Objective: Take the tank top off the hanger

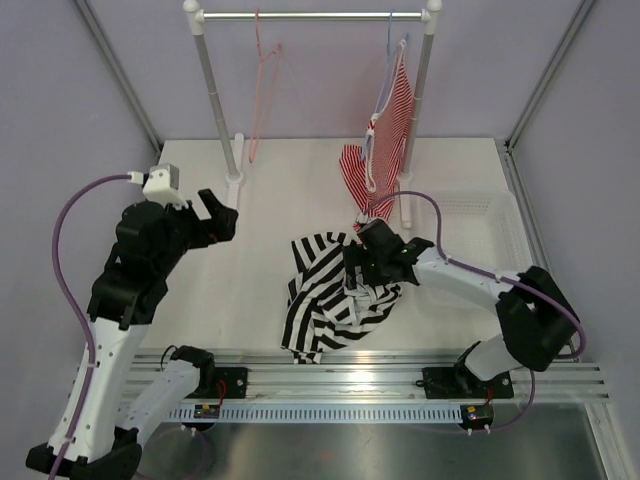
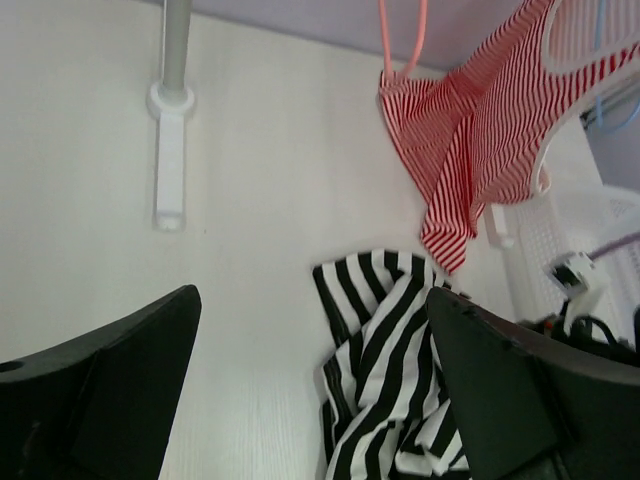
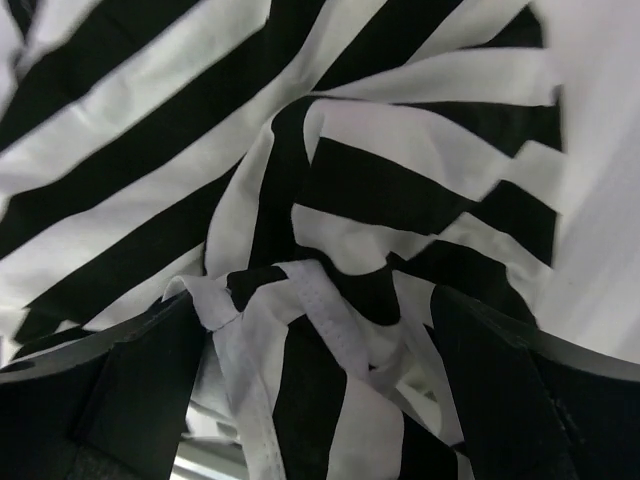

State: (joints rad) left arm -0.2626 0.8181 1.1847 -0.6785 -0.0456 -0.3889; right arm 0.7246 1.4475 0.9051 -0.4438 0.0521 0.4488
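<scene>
Top external: black-and-white striped fabric tank top (image 1: 325,300) heaped on worktop (image 1: 260,200), off thin pink wire hanger (image 1: 262,90); right hand (image 1: 362,265) fully open astride heap, holding nil; left hand (image 1: 220,215) open, empty. Risk: strap (image 3: 240,400) cd snag fingers (image 3: 500,400) on lift-off.

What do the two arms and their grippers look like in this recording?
Both are white link shells with black joints. A purple cable loops along the left arm and the right arm. The left gripper and right gripper each have two broad black fingers.
</scene>
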